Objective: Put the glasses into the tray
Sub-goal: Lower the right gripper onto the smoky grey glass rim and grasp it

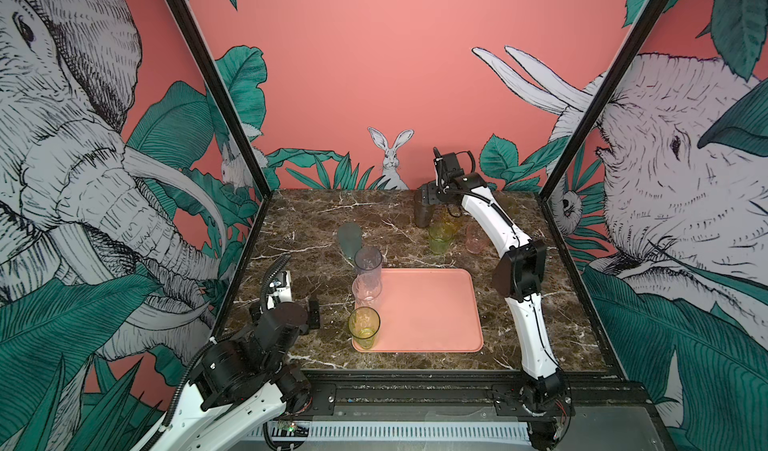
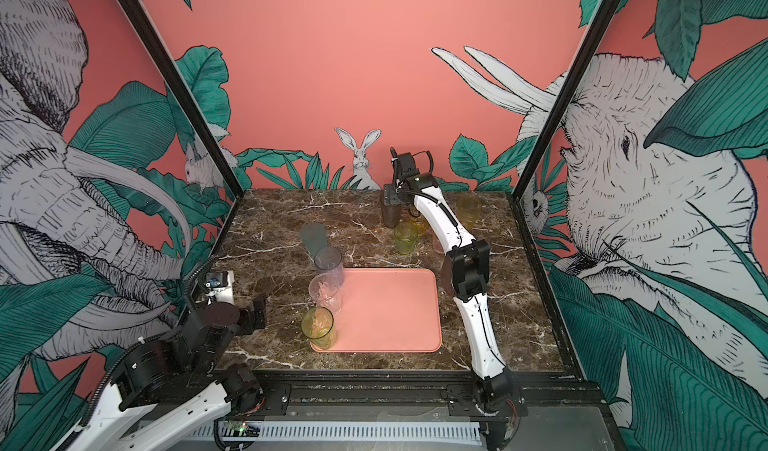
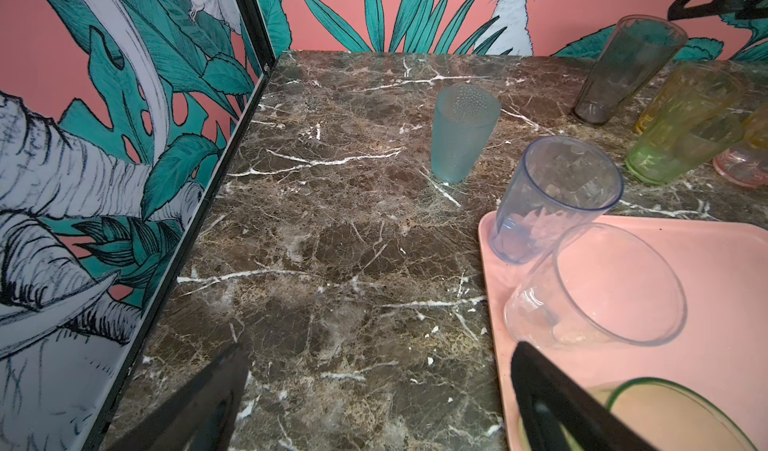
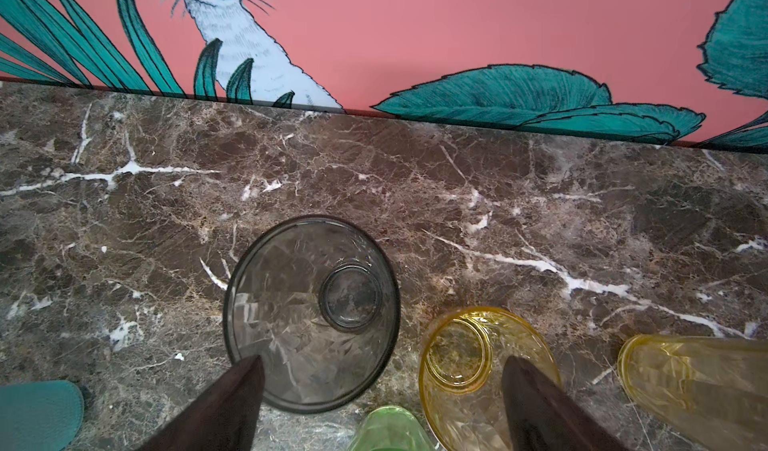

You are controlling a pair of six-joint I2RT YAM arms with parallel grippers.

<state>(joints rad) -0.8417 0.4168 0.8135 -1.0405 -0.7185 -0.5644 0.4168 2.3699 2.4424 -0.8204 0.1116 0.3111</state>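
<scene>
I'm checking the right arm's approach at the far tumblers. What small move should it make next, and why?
Probably shift the right gripper sideways to centre on the smoky brown tumbler before lowering: its open jaws stand one over that rim, one over the amber tumbler beside it.

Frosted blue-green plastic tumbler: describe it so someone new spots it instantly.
Start at the flat salmon-pink plastic tray in the middle of the brown marble tabletop. Just beyond its far-left corner, off the tray, stands the frosted blue-green plastic tumbler. Unlike the see-through grey-violet tumbler beside it on that corner, its wall is cloudy, not clear.
</scene>
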